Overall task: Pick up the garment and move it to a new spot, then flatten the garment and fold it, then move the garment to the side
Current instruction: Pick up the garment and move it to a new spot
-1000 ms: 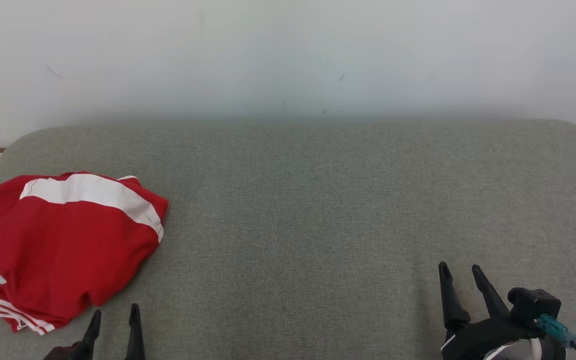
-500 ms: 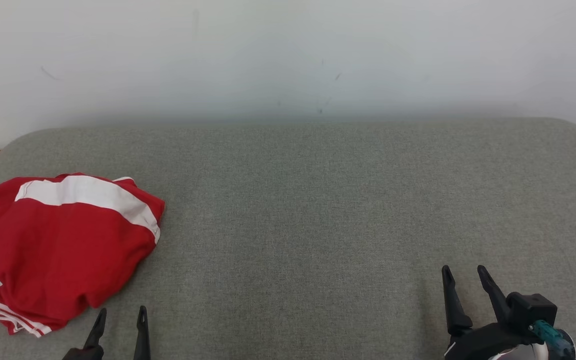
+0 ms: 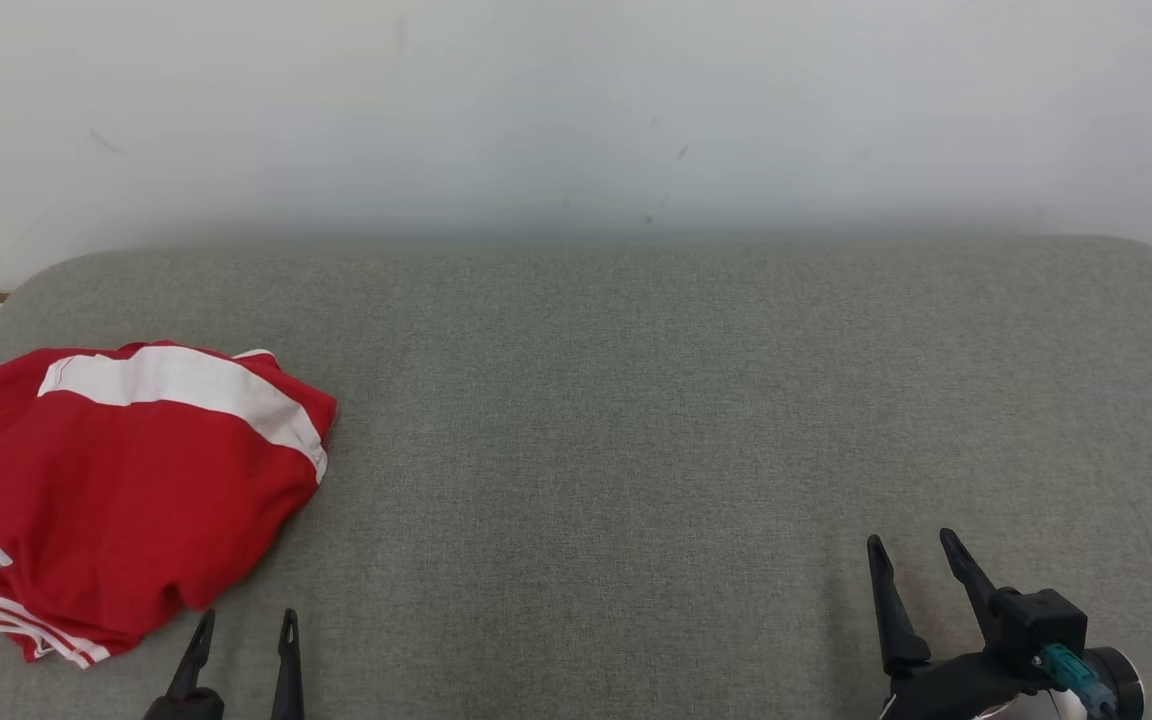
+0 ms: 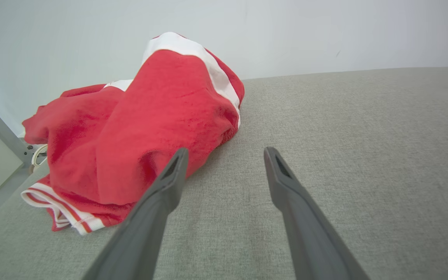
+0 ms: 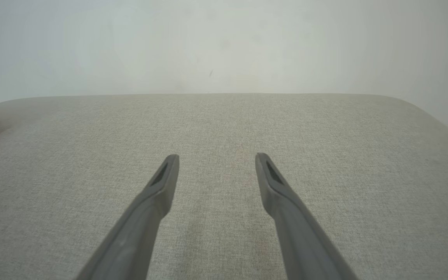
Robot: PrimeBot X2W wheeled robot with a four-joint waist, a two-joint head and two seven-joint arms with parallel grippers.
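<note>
Cloth of red with white bands, the garment (image 3: pixel 126 490) lies crumpled in a heap at the left end of the grey padded bench (image 3: pixel 636 400). The left end effector (image 3: pixel 247 618) hangs just beside the heap's near side, its jaws spread apart and gripping nothing. The right end effector (image 3: pixel 911 540) is well apart from the garment, at the bench's near right, its jaws likewise spread and empty. A pale wall (image 3: pixel 576 110) stands behind the bench.

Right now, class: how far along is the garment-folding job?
Done: seemingly nothing; the red garment lies bunched at the left end of the grey cushion. In hand: nothing; left claw and right claw are open, empty. Left: pick up, flatten, fold, set aside.
</note>
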